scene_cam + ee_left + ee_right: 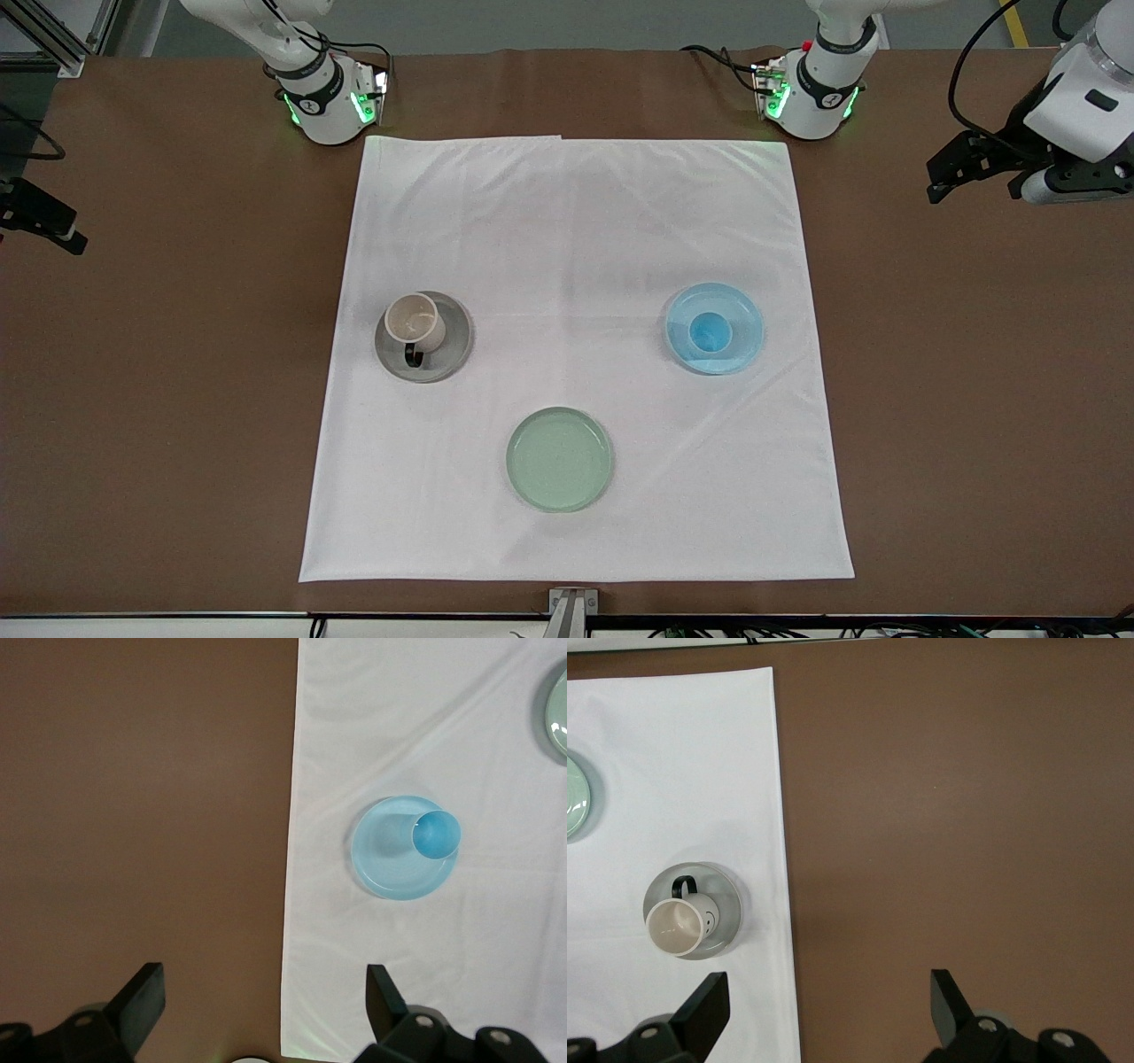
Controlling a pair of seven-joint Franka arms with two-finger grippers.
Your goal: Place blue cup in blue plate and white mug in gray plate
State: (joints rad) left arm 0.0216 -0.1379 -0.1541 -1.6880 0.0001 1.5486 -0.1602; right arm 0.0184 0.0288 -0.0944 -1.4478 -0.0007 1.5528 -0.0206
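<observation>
White cloth point(576, 266), three plates, both cups already seated.

You see the blue cup point(710, 331) upright in the blue plate point(744, 306) toward the left arm's end, and the mug point(415, 322) on the gray plate point(454, 341) toward the right arm's end, its black handle facing the camera. A bare green plate point(559, 459) lies nearer the camera between them. Your left gripper point(264, 997) and right gripper point(829, 992) hang over brown tabletop point(974, 399) off the cloth's edges, jaws wide, holding nothing.
</observation>
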